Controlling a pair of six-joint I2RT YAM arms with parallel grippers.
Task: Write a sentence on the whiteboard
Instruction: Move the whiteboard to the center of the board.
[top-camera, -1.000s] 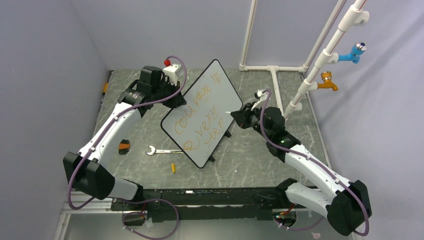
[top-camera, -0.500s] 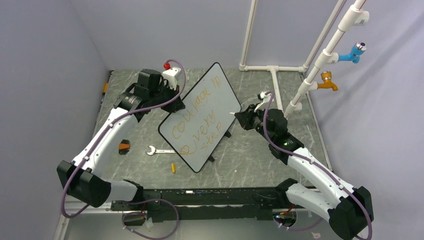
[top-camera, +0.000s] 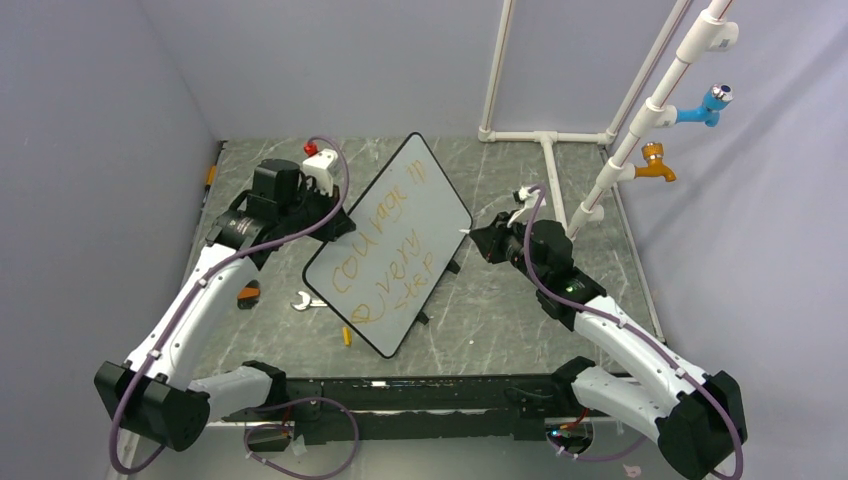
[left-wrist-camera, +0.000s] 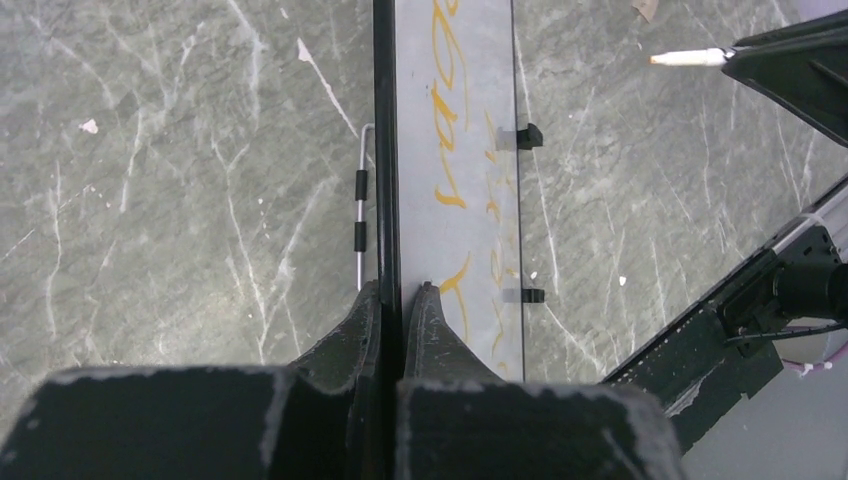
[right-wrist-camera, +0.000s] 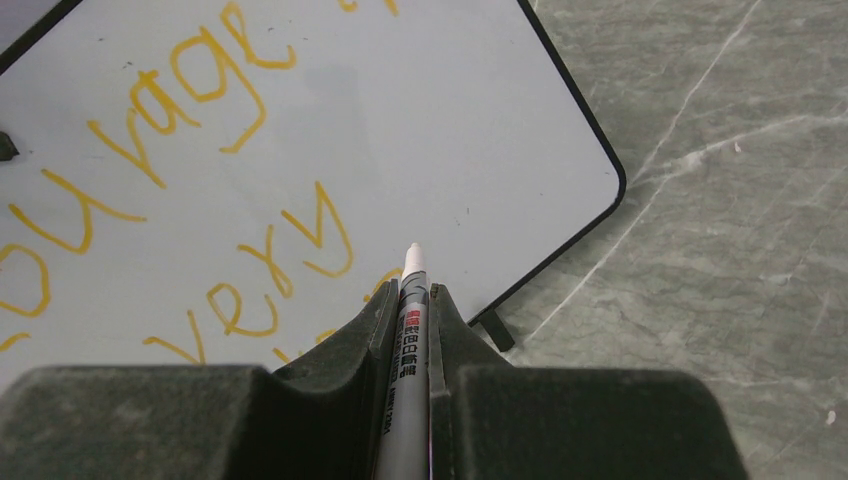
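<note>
Pinching the whiteboard (top-camera: 430, 205) rim, left gripper (left-wrist-camera: 400, 292) — marker (right-wrist-camera: 412, 290) held apart.

**Hidden, cropped and unreadable parts**

Top view: the wrench (top-camera: 303, 300) shows only its open end; the rest lies behind the whiteboard (top-camera: 445, 215). The lowest row of the sentence (top-camera: 390, 245) is faint but readable, and a small orange piece (top-camera: 347, 336) is too small to identify.

Left wrist view: the board is seen almost edge-on and runs off the top edge, so its letters cannot be read. The left gripper (left-wrist-camera: 400, 290) covers the rim it clamps.

Right wrist view: the left and top edges crop the board and the first word's opening letters. The marker (right-wrist-camera: 409, 340), pinched in the right gripper (right-wrist-camera: 413, 292), runs off the bottom edge, and its barrel print is too small to read.
</note>
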